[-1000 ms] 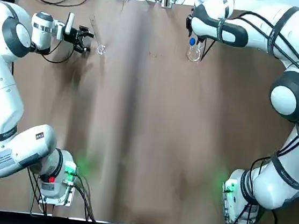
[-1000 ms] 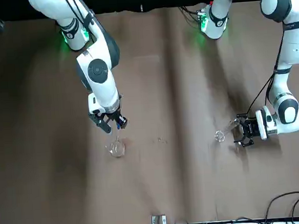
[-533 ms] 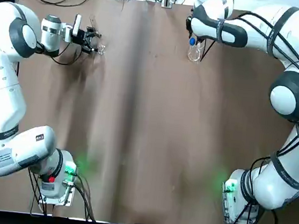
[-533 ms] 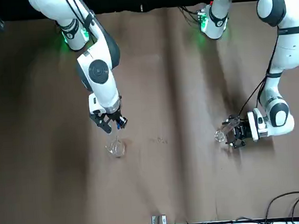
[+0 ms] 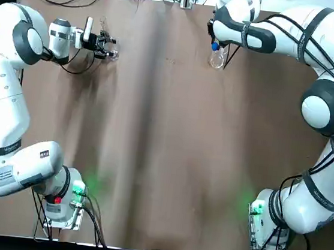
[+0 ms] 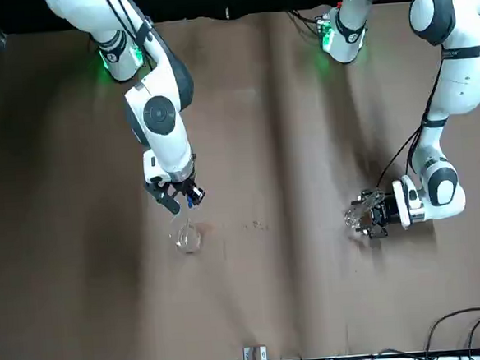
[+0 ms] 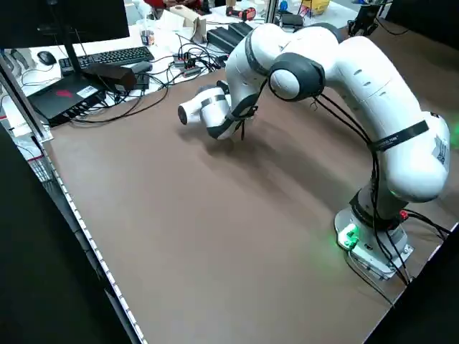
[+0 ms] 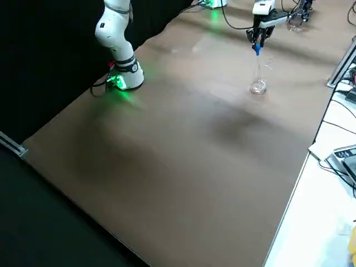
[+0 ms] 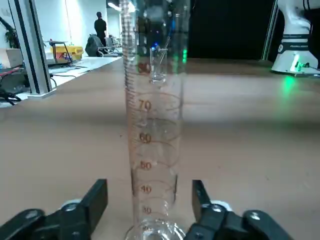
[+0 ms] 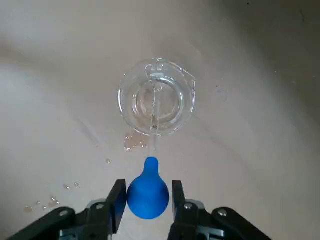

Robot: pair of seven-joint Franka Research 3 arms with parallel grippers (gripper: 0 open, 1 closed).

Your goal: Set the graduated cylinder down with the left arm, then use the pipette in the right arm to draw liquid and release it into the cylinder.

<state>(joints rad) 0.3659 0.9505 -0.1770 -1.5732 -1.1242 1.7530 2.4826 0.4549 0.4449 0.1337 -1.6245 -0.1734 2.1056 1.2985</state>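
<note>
Standing upright on the worktop [image 5: 154,129]: the graduated cylinder [image 9: 152,130], long axis vertical, foot down, directly between the two fingers of the left end effector [image 9: 150,210].

- Left end effector [image 5: 107,44]: at the far left of the worktop, wrist turned level so the fingers point sideways at the cylinder's lower part. Fingers [image 9: 95,200] spread, a clear gap on either side of the glass in the wrist view; not clamped. Cylinder appears not yet gripped, the fingers just starting to close around it, so the first step judged still to be done.
- Graduated cylinder, overhead: barely legible, a faint glint at the left fingertips [image 5: 113,50]. From the front view, a small clear foot [image 6: 354,216] just beside the black fingers.
- Right end effector [image 6: 183,196]: at the far middle-right of the worktop, pointing straight down, fingers closed on the blue bulb of the pipette [image 10: 148,187].
- Pipette: held vertical, stem dropping into the beaker [image 10: 156,97] directly below; tip seems to sit inside the beaker's mouth. Whether liquid is in the stem cannot be told.
- Beaker: squat, clear, on the worktop beneath the right end effector [image 5: 215,46]; small droplets on the surface near it.

Governing relation: cylinder lies well apart from the pipette, across the far edge of the worktop toward the robot's left. The right arm is the one carrying the pipette, and would have to travel leftward with the pipette kept vertical to come over the cylinder's narrow mouth; the left end effector, around the glass, is about to close on it and hold it.
</note>
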